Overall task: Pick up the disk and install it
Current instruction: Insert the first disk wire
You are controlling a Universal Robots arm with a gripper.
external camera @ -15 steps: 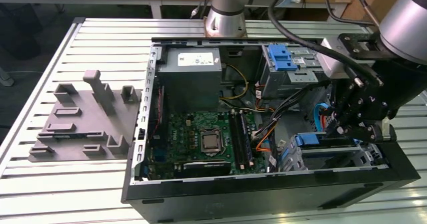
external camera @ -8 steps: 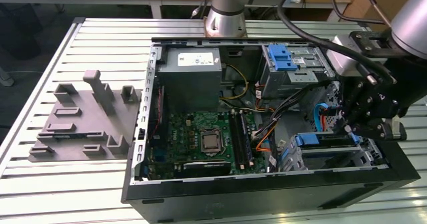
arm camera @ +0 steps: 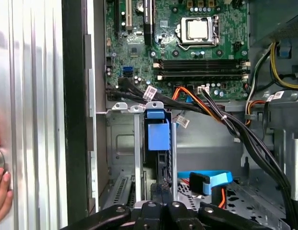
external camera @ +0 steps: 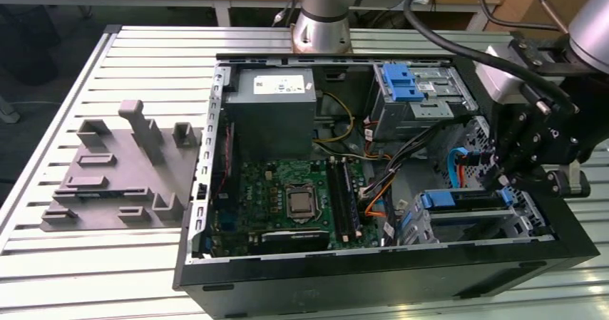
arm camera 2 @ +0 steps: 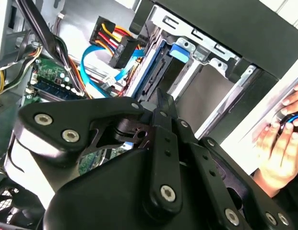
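Slatted aluminium desk [external camera: 95,263] carrying open black metal computer case [external camera: 381,284]. Flat disk [arm camera: 158,143] with blue plastic rails seated edge-on inside case's corner drive cage. Black fingers [arm camera: 149,209] pressed together, just beside it.

Open case [external camera: 381,281] sits on counter [external camera: 105,277]. Fixture block [external camera: 114,174] lies at the exterior view's left of it. Inside, same view: power supply [external camera: 271,117] far left, motherboard [external camera: 281,202] nearer, drive cages [external camera: 418,95] along the right. Gripper [external camera: 514,177] hangs above the near cage [external camera: 471,220].
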